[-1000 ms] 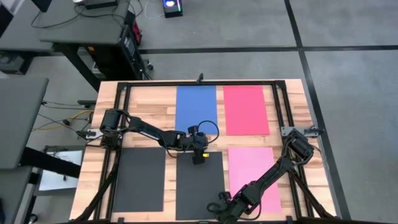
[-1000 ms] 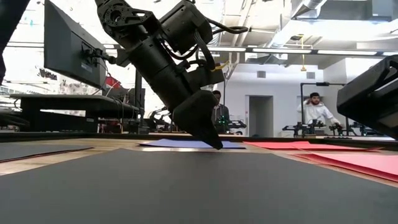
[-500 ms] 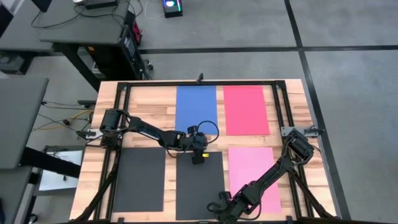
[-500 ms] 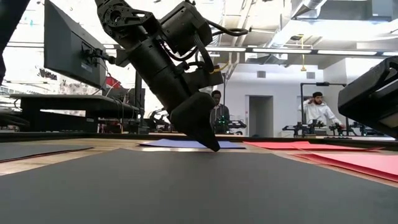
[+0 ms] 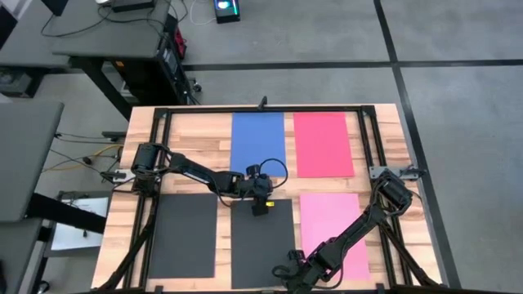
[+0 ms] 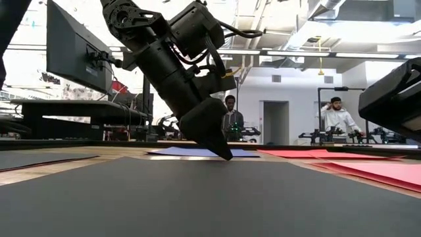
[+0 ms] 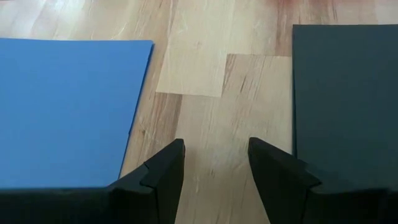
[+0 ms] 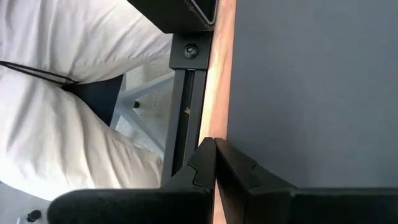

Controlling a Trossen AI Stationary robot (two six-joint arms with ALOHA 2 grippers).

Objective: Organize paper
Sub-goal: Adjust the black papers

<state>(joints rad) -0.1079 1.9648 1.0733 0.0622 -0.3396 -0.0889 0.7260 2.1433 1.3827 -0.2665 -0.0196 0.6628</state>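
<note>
The paper lies flat on the wooden table as several sheets. Blue (image 5: 257,143) and red (image 5: 323,144) are at the far side, pink (image 5: 331,233) at the near right. One dark sheet (image 5: 184,237) is at the near left and another (image 5: 261,249) in the near middle. My left gripper (image 7: 214,165) is open, slanting down over the bare wood between the blue sheet (image 7: 62,106) and the middle dark sheet (image 7: 342,93). My right gripper (image 8: 215,149) is shut at the middle dark sheet's near edge (image 8: 231,124), by its right corner. My left gripper has only bare wood between its open fingers, and in the low view a fingertip (image 6: 225,155) reaches table height. I cannot tell whether it touches. My right gripper's shut fingertips (image 8: 208,152) point steeply down at the wood strip beside the dark sheet's near edge. I cannot tell whether they touch the sheet.
A black metal frame (image 5: 163,114) runs around the tabletop, with a rail (image 8: 186,93) just past the near edge. A person in white clothing (image 8: 74,93) sits close to that edge. More people (image 6: 335,115) are far back in the room.
</note>
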